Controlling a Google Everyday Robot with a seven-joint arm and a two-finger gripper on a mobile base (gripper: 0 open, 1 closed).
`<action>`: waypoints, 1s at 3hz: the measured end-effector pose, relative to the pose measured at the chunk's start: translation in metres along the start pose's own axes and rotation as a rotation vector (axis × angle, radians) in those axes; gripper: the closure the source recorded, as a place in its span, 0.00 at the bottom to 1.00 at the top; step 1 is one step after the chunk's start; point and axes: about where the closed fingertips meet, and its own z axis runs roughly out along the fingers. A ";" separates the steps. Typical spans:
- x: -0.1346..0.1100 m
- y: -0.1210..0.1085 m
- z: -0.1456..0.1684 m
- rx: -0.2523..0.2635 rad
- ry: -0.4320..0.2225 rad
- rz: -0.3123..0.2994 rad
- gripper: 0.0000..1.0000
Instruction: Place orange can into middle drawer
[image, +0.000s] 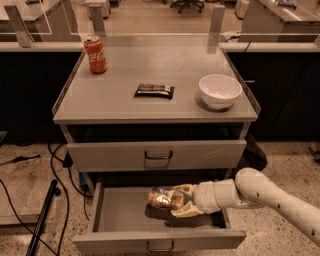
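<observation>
Orange can (162, 198) at the point of delivery into the middle drawer (125, 241). The drawer, lowest in the cabinet, is pulled fully out so that its shallow grey floor lies open from above. The closed drawer (100, 155) over it overhangs only the rear part. The arm (280, 197) enters from the right, low and nearly level, which lets it pass beneath that closed front. The gripper (176, 201) sits inside the drawer's outline, right of centre, its pale fingers (183, 189) pinching the can above and below. The can lies on its side, long axis across the drawer, one silver end toward the left wall. This posture suits a shallow compartment, where an upright can might not clear when the drawer is shut. A dark shadow under the can suggests it is at or just over the floor; contact cannot be told. Release appears to be the remaining step. On the worktop (125, 105), well apart from the action, stand a red cola can (95, 54), a dark packet (154, 90) and a white bowl (220, 91).
</observation>
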 end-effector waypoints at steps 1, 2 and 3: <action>0.018 -0.009 0.036 -0.011 -0.025 -0.024 1.00; 0.039 -0.017 0.064 -0.003 -0.040 -0.025 1.00; 0.057 -0.022 0.082 0.017 -0.037 -0.024 1.00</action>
